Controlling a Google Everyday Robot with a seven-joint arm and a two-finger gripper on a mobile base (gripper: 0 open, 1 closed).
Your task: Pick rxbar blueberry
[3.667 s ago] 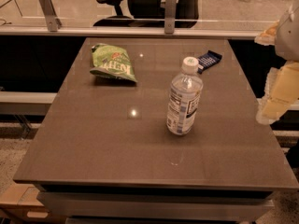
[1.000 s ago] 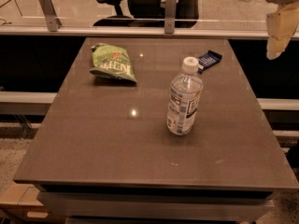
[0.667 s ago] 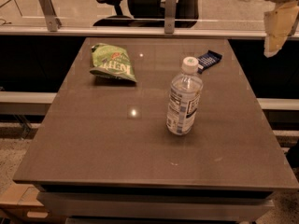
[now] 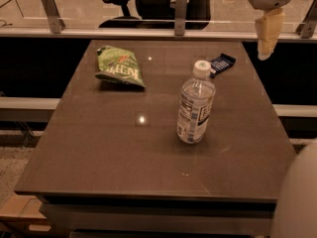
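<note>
The rxbar blueberry (image 4: 221, 64) is a small flat dark navy bar with white markings. It lies at the far right of the table (image 4: 99, 157), just behind the bottle's cap. My gripper (image 4: 266, 31), cream-coloured, hangs in the air at the top right, above the table's far right corner. It is to the right of the bar, higher than it, and not touching it. It holds nothing that I can see.
A clear water bottle (image 4: 195, 106) with a white cap stands upright right of centre, just in front of the bar. A green crinkled chip bag (image 4: 120, 66) lies at the far left. A glass partition with metal posts (image 4: 180, 11) runs behind the table.
The gripper moved from beside the table's right edge to the top right, then shifted left towards the bar. The bar, the bottle and the bag have not moved.
</note>
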